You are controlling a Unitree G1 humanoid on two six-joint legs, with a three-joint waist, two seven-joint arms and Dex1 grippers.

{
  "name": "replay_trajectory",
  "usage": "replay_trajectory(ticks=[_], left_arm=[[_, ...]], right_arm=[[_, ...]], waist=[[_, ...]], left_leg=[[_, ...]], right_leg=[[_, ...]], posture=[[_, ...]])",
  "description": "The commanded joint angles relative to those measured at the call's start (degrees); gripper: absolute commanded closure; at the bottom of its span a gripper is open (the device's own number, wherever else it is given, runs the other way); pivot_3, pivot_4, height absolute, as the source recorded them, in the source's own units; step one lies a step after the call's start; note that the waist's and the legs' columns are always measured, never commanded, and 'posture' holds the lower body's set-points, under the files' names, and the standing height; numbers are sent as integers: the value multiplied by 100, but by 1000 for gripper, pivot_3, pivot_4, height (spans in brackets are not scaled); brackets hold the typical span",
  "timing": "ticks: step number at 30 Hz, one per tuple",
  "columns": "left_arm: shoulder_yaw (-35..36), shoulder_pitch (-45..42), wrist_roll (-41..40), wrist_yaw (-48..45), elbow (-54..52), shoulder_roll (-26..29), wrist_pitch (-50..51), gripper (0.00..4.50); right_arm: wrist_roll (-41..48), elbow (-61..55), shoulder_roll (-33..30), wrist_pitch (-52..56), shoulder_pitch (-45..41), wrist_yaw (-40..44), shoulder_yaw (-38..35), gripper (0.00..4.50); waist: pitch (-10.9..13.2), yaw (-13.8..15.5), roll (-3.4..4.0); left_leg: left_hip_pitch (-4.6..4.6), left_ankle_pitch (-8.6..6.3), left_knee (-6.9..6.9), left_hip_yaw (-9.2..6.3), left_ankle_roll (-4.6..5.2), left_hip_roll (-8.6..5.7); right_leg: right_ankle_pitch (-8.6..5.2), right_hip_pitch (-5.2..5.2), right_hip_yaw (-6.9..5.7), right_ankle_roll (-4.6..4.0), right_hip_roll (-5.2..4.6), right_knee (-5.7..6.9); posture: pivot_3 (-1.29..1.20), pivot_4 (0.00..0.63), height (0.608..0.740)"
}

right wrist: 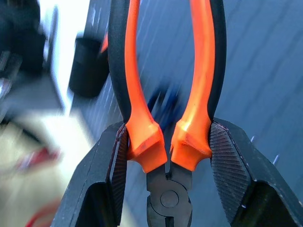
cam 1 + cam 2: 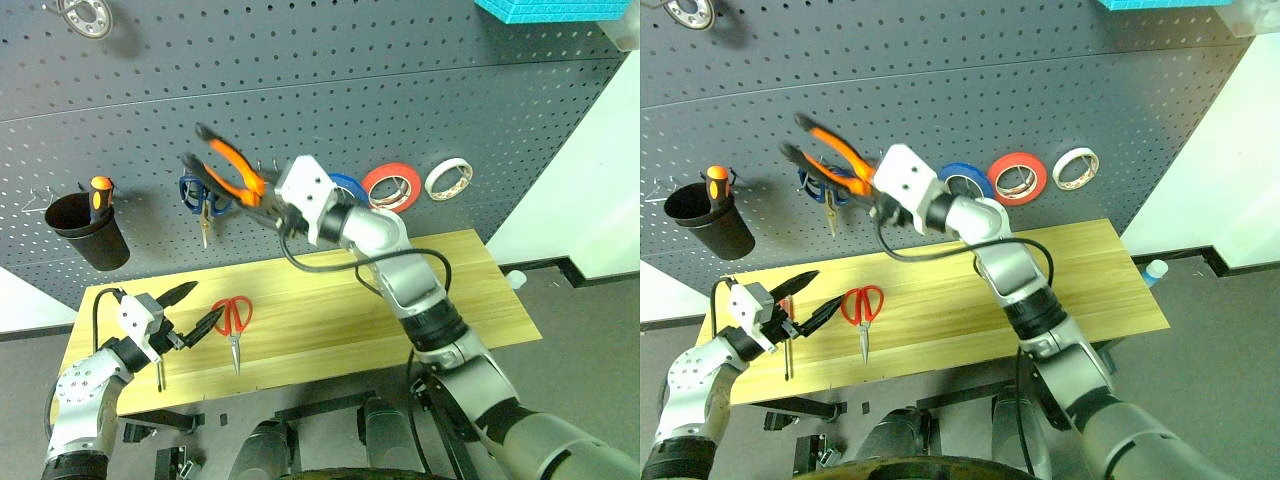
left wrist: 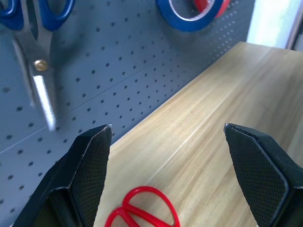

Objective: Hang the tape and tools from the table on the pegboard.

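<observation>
Up at the pegboard | right gripper clamps pliers near the joint | left gripper open over table | slip one spread handle over a hook before releasing.

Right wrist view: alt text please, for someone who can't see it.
The right end effector grips the pliers at the base of their orange-and-black handles, which rise toward the dark grey pegboard. A black cup shows blurred off to one side.

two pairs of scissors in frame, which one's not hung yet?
The red-handled scissors: they lie flat on the table, beside the open left claw. The blue-handled scissors already hang on the pegboard.
</observation>
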Motion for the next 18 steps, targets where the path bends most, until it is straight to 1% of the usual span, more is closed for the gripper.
replay_trajectory(ticks=[1,5,9,11,12,13,15,18], left_arm=[[160,221,-134,363,-693,-174,29,544],[178,686,-162,689,-1366,-359,165,544],[197,1296,-229,854,-1969,-435,284,544],[187,1501,-238,899,-2183,-430,366,544],[185,1608,-243,933,-2330,-433,400,544],[190,1646,-253,969,-2440,-432,441,544],[203,1712,-316,1029,-2682,-438,529,544],[194,1828,-406,1061,-3015,-417,653,544]], right_arm=[[207,673,262,-638,-585,-225,-402,2386],[423,1487,415,-1131,-1045,-123,-678,2386],[509,2001,484,-1542,-1308,-129,-858,2386],[561,2455,516,-1831,-1527,-166,-1020,2386],[582,2638,516,-1983,-1615,-173,-1093,2386],[600,2905,515,-2163,-1738,-182,-1177,2386],[601,3347,510,-2480,-1937,-200,-1308,2386],[600,3854,516,-2795,-2190,-231,-1462,2386]], waist=[[16,48,0],[87,144,-9],[250,207,-19],[299,213,-19],[316,215,-19],[370,223,-25],[452,261,-29],[525,319,-33]], left_leg=[[0,0,0,3,0,0],[0,0,0,3,0,0],[-3,0,-2,5,0,0],[-26,0,-2,4,0,1],[-39,0,-1,4,0,1],[-65,1,3,4,0,0],[-89,2,10,2,-2,0],[-99,3,8,4,-3,0]], right_leg=[[0,0,1,0,0,-3],[0,2,1,-3,0,-7],[-10,-3,2,-21,0,-3],[-11,-28,3,-24,0,3],[-10,-43,2,-22,0,4],[-4,-69,2,-14,0,12],[1,-92,1,-19,1,16],[2,-101,2,-20,1,14]], posture=[[-42,124,732],[-10,156,732],[24,194,732],[36,202,732],[57,220,732],[64,226,732],[80,237,732],[97,245,732]])
